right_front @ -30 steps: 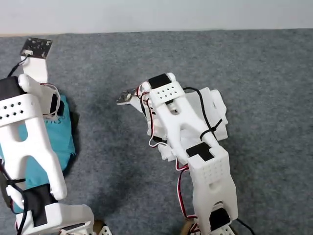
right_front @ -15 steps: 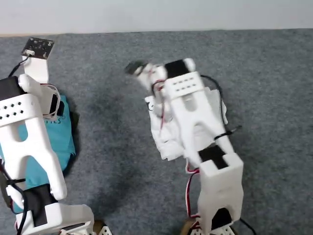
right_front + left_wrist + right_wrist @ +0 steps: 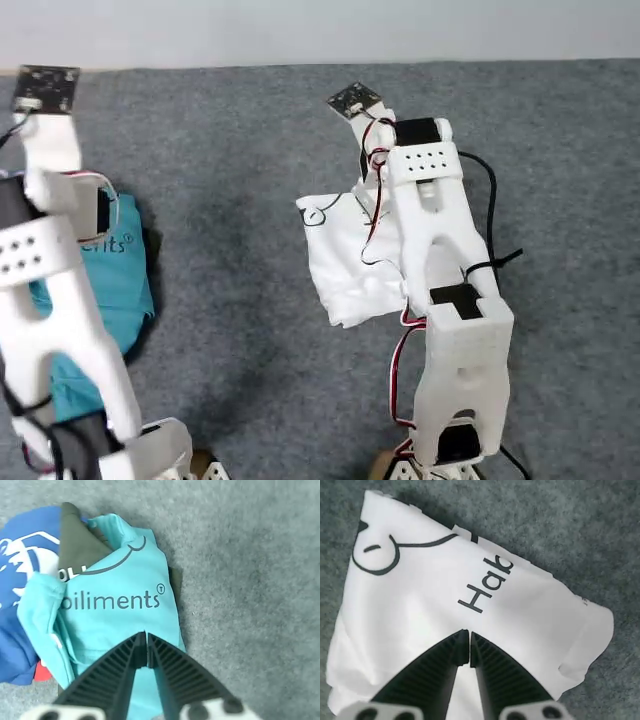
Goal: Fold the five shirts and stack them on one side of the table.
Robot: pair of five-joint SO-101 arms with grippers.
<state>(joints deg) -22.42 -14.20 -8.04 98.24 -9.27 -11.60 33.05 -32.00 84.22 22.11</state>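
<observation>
From above: the white shirt (image 3: pixel 350 262), folded into a rough packet, lies mid-worktop (image 3: pixel 230 140), partly under my right arm (image 3: pixel 440 250). The teal shirt (image 3: pixel 125 280) sits at the left edge, beside my left arm (image 3: pixel 55 300) and well apart from the white one. By the look of it, the white shirt has yet to join the pile.

Left wrist: my left claw (image 3: pixel 146 636) is pressed together and pinching nothing, its tips over the lower part of the teal shirt. That shirt tops a skewed stack. A dark shirt (image 3: pixel 75 540) pokes out at its collar end, and a blue shirt (image 3: pixel 20 580) spreads out past one side. I judge the pile uneven enough that another shirt set down off-centre could slide off or drag the teal layer askew.

Right wrist: my right claw (image 3: pixel 469 633) is also pressed together and empty, its tips over the middle of the white shirt, below the printed letters. I cannot tell whether they touch the cloth. The packet's edges look loose and one corner bunched. If I pinch only the top layer, the fold would likely fall open on the way to the stack. A grip through every layer at a folded edge looks safer.
</observation>
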